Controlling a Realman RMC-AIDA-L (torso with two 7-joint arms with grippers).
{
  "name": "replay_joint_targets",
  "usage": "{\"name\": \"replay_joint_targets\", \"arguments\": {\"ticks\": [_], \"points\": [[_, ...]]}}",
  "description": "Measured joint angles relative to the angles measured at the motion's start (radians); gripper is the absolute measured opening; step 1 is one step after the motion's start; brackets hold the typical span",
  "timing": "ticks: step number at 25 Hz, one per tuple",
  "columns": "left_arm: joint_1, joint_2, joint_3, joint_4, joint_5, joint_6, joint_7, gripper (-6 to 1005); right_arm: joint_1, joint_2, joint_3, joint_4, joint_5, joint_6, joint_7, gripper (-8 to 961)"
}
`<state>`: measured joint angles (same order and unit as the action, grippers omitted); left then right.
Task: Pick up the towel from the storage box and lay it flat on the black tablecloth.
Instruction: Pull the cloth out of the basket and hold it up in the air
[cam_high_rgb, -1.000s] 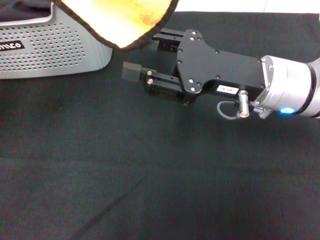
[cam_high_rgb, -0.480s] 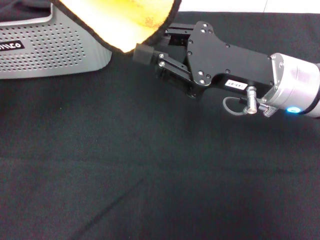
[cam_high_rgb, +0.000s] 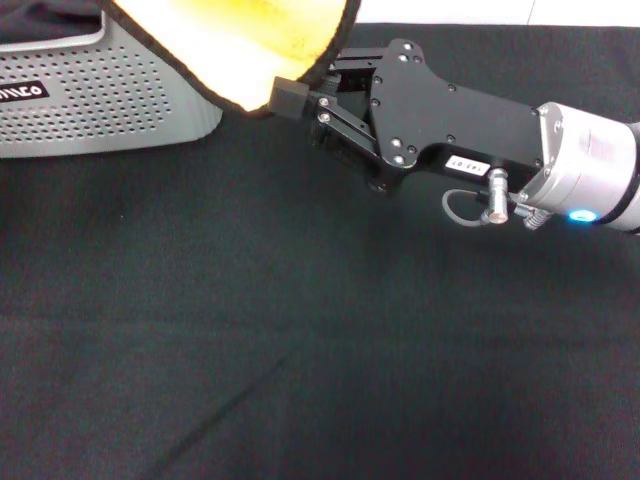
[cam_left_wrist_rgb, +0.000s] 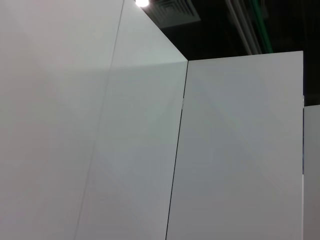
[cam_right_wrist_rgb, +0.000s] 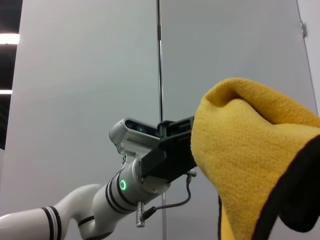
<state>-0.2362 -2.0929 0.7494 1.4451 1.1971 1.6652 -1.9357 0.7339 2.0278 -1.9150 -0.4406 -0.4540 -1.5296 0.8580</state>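
The storage box (cam_high_rgb: 100, 95) sits at the far left of the worktop, on the black tablecloth (cam_high_rgb: 300, 350). It is light grey plastic with perforated sides and a rounded corner; part of a black label with white lettering shows on its front wall. Dark material is visible over its rim at the upper left, identity undetermined.

Just right of the box, the towel (cam_high_rgb: 240, 45) hangs in the air above the tablecloth, clear of the box. In the head view its yellow fleecy face is toward the camera, bordered by a black stitched edge, with its lowest rounded corner pointing down. The right wrist view confirms the yellow pile and black edging, bunched into folds (cam_right_wrist_rgb: 255, 160).

The left end effector (cam_right_wrist_rgb: 172, 150) is seen only in the right wrist view, raised well above the worktop, black in body, its front end meeting the gathered yellow cloth. It appears clamped on the towel, though the fingers themselves are hidden by fabric.

Further right, the right end effector (cam_high_rgb: 305, 85) reaches in from the right edge, with its fingers closed on the towel. The near fingertip (cam_high_rgb: 288, 97) touches the towel's lower black edge; the other finger lies behind the cloth.

The tablecloth is matte black with faint creases.
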Motion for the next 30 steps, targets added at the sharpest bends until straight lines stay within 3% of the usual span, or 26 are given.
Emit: {"name": "replay_joint_targets", "arguments": {"ticks": [30], "points": [[-0.025, -0.003, 0.041, -0.047, -0.008, -0.001, 0.016, 79, 0.022, 0.000, -0.086, -0.013, 0.040, 0.045, -0.013, 111]]}}
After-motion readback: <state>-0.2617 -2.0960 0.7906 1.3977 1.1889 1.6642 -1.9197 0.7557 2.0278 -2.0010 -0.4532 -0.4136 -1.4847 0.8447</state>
